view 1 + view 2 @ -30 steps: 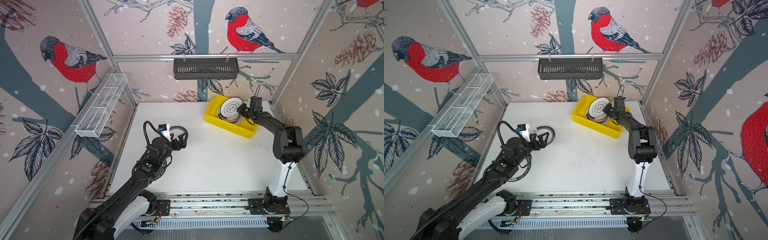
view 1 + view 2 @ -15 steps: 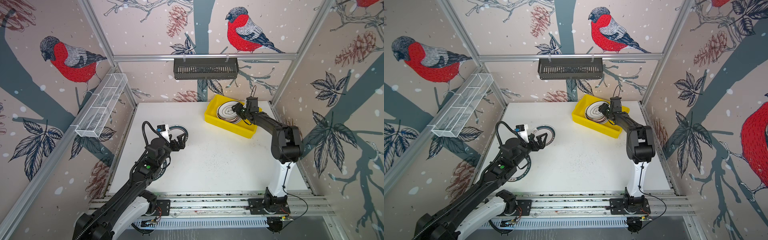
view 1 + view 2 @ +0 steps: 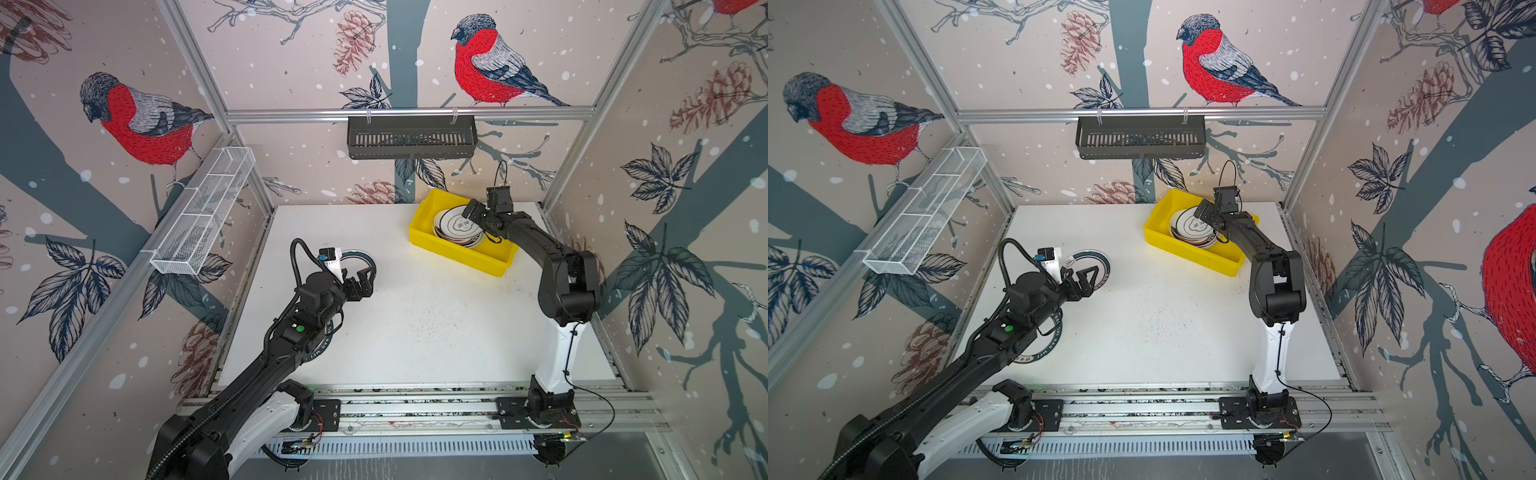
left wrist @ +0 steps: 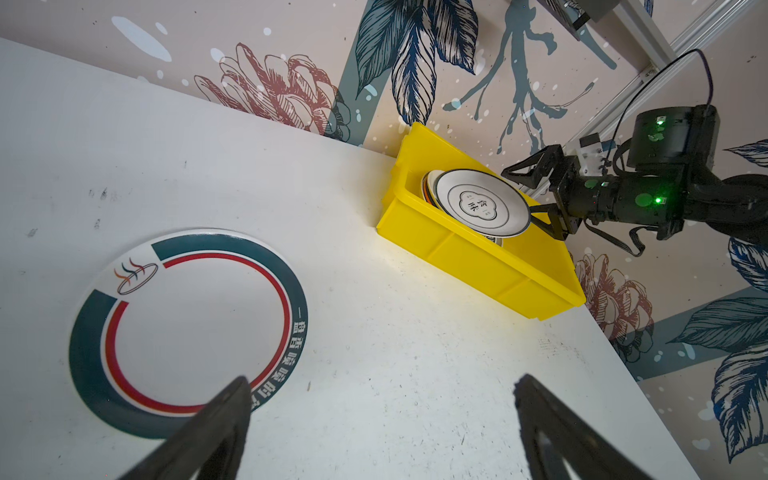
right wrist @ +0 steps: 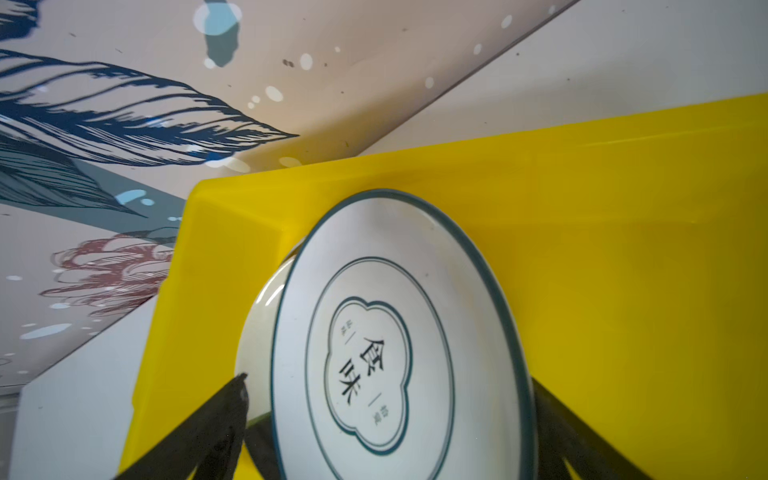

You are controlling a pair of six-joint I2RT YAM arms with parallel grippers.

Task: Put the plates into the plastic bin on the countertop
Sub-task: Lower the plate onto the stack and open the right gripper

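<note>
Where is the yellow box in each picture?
In a top view: the yellow bin sits at the back of the countertop, right of middle.
In a top view: the bin is again at the back, just right of middle.
Left wrist: the bin is far off against the wall, beyond the teal-ringed plate.
Right wrist: the bin is close up, its walls behind the top plate.
Shared landmark: that top plate with black characters.

place: robot lab cell | cues: aluminium frame [image 3: 407,113], bird-print panels [image 3: 490,62], arms [image 3: 559,357] on base rail [image 3: 415,409]

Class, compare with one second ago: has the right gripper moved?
Yes. The right gripper shifted slightly left in a top view, farther over the yellow bin, and opened.
</note>
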